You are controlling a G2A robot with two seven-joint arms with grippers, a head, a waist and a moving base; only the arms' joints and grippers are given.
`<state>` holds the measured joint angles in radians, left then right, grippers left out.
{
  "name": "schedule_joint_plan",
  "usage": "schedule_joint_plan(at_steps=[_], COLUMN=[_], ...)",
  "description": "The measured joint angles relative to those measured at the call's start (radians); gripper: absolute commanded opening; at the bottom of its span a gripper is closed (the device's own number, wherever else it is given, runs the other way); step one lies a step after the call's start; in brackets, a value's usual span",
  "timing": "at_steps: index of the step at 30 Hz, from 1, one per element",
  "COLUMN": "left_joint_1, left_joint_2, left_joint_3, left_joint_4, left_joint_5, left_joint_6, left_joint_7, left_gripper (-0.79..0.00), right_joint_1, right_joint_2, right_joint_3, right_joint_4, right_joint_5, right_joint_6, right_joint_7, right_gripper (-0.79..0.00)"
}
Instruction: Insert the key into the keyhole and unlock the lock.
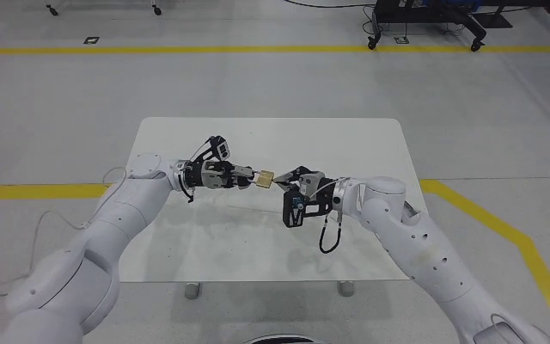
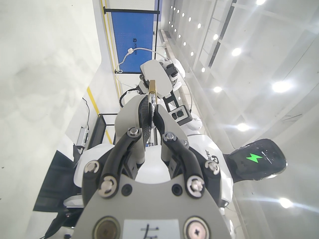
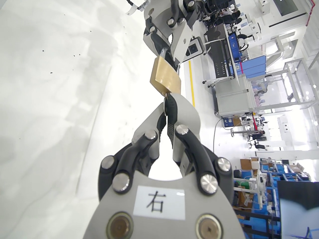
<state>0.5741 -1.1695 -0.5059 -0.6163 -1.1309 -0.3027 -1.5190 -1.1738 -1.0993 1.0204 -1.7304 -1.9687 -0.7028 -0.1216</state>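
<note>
A brass padlock [image 1: 265, 179] hangs in the air above the middle of the white table [image 1: 361, 138], between my two grippers. My left gripper [image 1: 251, 176] is shut on the lock's steel shackle [image 2: 151, 105], with the brass body [image 2: 152, 87] sticking out past its fingertips. My right gripper [image 3: 166, 106] is shut on the key [image 3: 165, 107], whose tip meets the underside of the lock [image 3: 165, 79]. The key's blade is hidden between pads and lock. In the top view my right gripper [image 1: 284, 182] sits right beside the lock.
Bare tabletop [image 3: 49, 75] lies under both arms. Yellow floor lines [image 1: 258, 49] run past the table. In the room behind stand workbenches and cabinets [image 3: 234, 93].
</note>
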Motion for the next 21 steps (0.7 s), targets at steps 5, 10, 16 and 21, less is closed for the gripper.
schedule_joint_plan(at_steps=[5, 10, 16, 21], left_joint_1=[0.024, 0.048, 0.07, 0.095], left_joint_2=[0.001, 0.006, 0.008, 0.014], left_joint_3=[-0.048, -0.098, -0.149, -0.192], left_joint_4=[-0.039, -0.066, -0.097, -0.142], left_joint_5=[0.063, 0.105, 0.151, 0.196], left_joint_6=[-0.052, -0.059, -0.076, -0.111], left_joint_7=[0.053, 0.061, 0.077, 0.111], left_gripper=[-0.785, -0.785, -0.785, -0.785], right_joint_1=[0.015, 0.032, 0.049, 0.065], right_joint_2=[-0.007, -0.013, -0.018, -0.025], right_joint_3=[0.006, 0.003, 0.002, 0.004], right_joint_4=[0.03, 0.049, 0.082, 0.121], right_joint_5=[0.105, 0.171, 0.258, 0.366], right_joint_6=[-0.032, -0.054, -0.084, -0.109], right_joint_7=[0.045, 0.073, 0.092, 0.141], right_gripper=[-0.785, -0.785, -0.785, -0.785])
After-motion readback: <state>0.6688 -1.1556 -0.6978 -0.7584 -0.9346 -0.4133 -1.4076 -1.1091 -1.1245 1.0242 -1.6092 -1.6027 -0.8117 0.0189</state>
